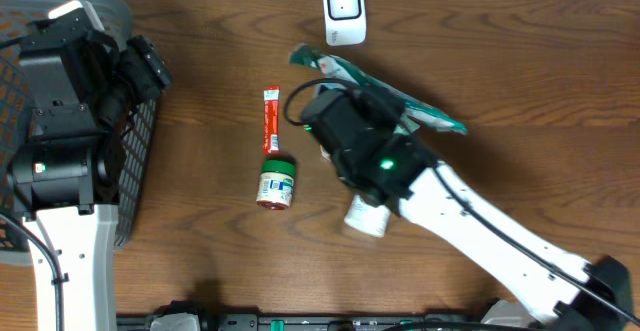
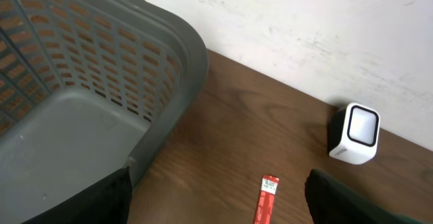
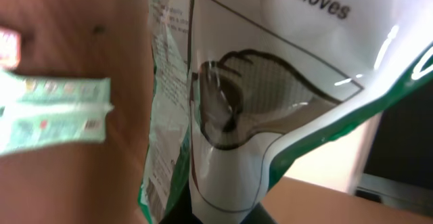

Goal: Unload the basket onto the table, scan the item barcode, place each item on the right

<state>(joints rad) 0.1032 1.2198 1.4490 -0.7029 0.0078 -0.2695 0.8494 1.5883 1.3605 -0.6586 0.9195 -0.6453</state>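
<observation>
Glove packet (image 3: 270,116) sits pinched in right claw (image 3: 216,214), near scanner (image 1: 343,11).

A grey basket (image 1: 135,186) stands at the desk's (image 1: 200,91) left; a red sachet (image 1: 270,121) lies just above a jar (image 1: 277,183).

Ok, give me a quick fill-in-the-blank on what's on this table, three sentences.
1. The packet clamped in the right tool is printed with the word ____.
2. The plastic basket is coloured ____.
3. The jar lying just below the red sachet has a ____ lid.
Missing words: gloves; grey; green.
</observation>
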